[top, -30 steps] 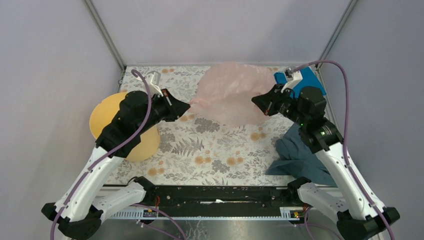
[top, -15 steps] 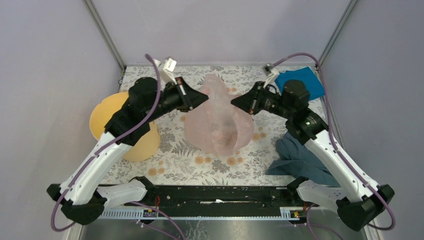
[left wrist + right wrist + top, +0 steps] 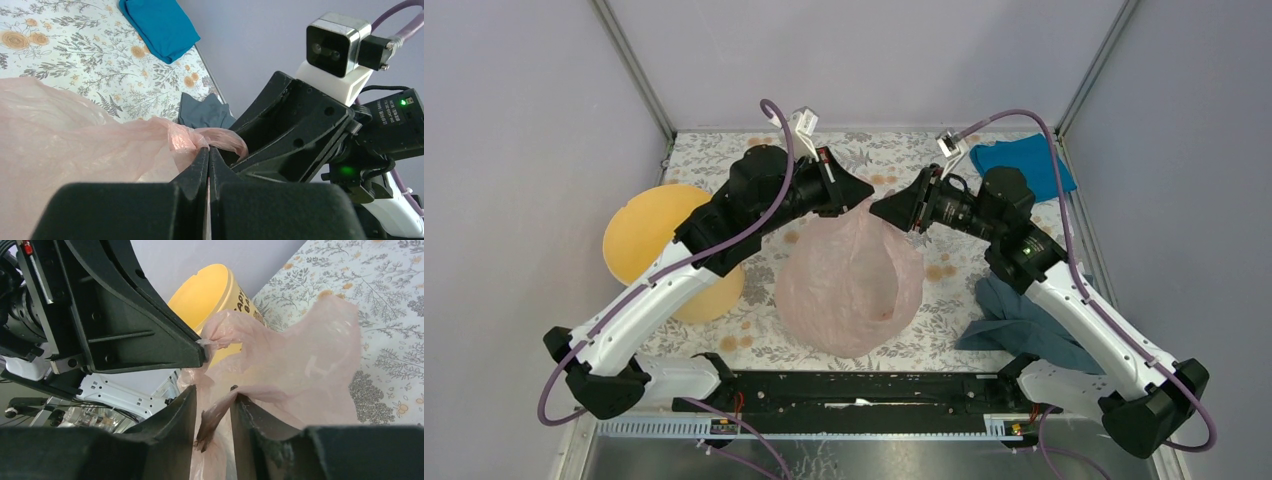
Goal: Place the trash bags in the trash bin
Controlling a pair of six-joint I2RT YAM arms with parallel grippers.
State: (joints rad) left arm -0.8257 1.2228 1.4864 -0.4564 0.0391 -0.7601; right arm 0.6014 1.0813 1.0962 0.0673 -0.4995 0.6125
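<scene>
The pale-pink trash bag (image 3: 854, 280) hangs in the air over the middle of the table, its top bunched between my two grippers. My left gripper (image 3: 867, 190) is shut on a top edge of the bag (image 3: 75, 130), its jaws pressed together (image 3: 208, 150). My right gripper (image 3: 876, 210) faces it almost tip to tip. In the right wrist view its jaws (image 3: 214, 395) stand apart, with a twisted strand of the bag (image 3: 300, 355) hooked over one fingertip and hanging in the gap. The yellow-orange trash bin (image 3: 649, 235) stands at the left, apart from the bag; it also shows in the right wrist view (image 3: 210, 295).
A bright blue cloth (image 3: 1024, 165) lies at the back right corner. A grey-blue cloth (image 3: 1024, 315) lies crumpled at the right front, under my right arm. The floral table cover (image 3: 824, 330) ends at a black rail in front. Grey walls enclose three sides.
Both grippers have risen and come together near the middle. The bag went from stretched wide at the back to hanging gathered as a pouch, closer to the front.
</scene>
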